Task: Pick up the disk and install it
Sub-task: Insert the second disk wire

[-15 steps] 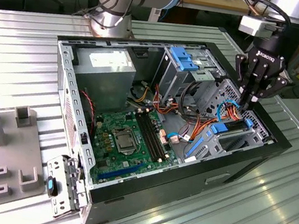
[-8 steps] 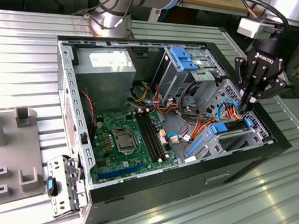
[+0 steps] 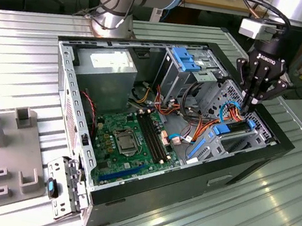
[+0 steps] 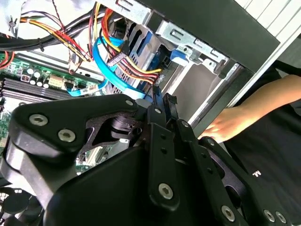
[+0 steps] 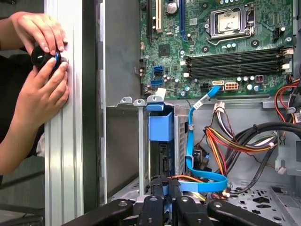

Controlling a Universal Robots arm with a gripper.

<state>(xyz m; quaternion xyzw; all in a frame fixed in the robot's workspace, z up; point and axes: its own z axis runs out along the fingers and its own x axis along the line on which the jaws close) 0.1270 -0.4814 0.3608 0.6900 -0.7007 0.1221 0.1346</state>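
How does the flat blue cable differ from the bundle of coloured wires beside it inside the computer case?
The blue cable is one flat band of a single colour; the coloured wires are many thin round strands in red, orange, yellow and black. The blue cable bends in a wide loop, while the coloured wires spread from a white plug. Both lie beside the motherboard.

White lettering, a maker's mark, runs across my black palm housing (image 3: 262, 60) in the exterior view. The motherboard (image 5: 211, 56) carries tiny white print in the first wrist view, too small to read.
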